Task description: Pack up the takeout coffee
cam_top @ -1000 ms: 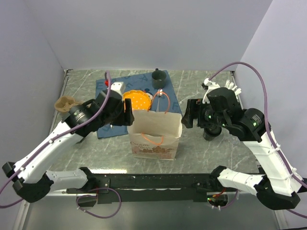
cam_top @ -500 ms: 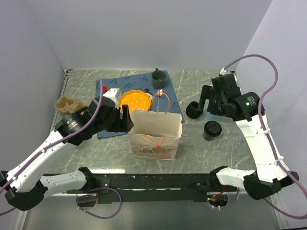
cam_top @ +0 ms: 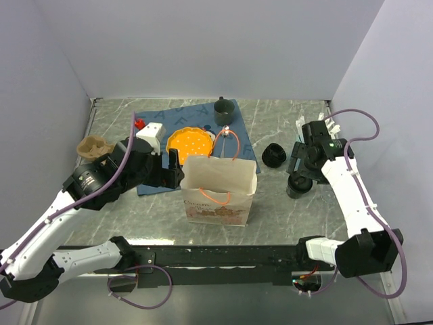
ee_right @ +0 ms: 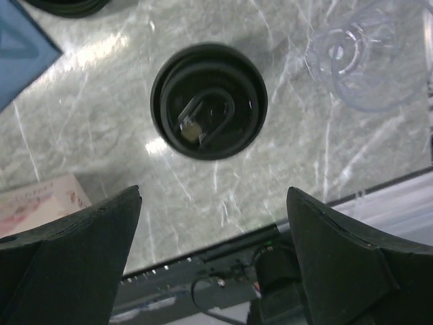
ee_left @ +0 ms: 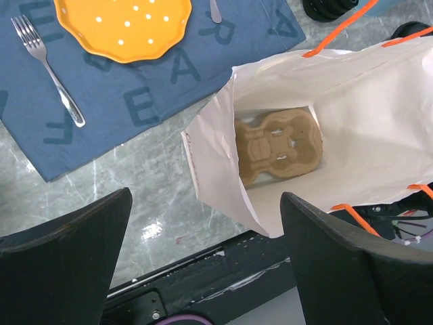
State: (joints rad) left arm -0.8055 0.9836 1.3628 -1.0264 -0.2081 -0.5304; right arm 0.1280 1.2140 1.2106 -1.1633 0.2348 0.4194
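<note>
Where the arms are bolted on, a black rail runs along the near edge of the table. The table top is grey stone with white streaks, and it is shiny. Plain pale walls stand on three sides.

Close to the rail, in the middle, a white paper bag stands up with its mouth open. It has orange handles. A brown cup tray lies flat at the bottom of it. No cup shows in the bag.

The left gripper hangs at 9 o'clock from the bag, just beside its top edge. Its fingers are spread wide and hold nothing.

The coffee stands on the bare table at 3 o'clock from the bag, well apart from it. It has a black lid on. The right gripper hangs over it, spread wide, with nothing in it. From the wrist view I cannot tell how high it is above the cup. A clear plastic thing lies just beside the coffee.

Further back, a loose black lid lies at 1 o'clock from the bag. A blue mat with letters lies at 11 o'clock. An orange plate and a fork rest on it. A white box sits on the left gripper. A second cup tray lies at 9 o'clock, near the left wall. A dark cup stands on the mat's far edge.
</note>
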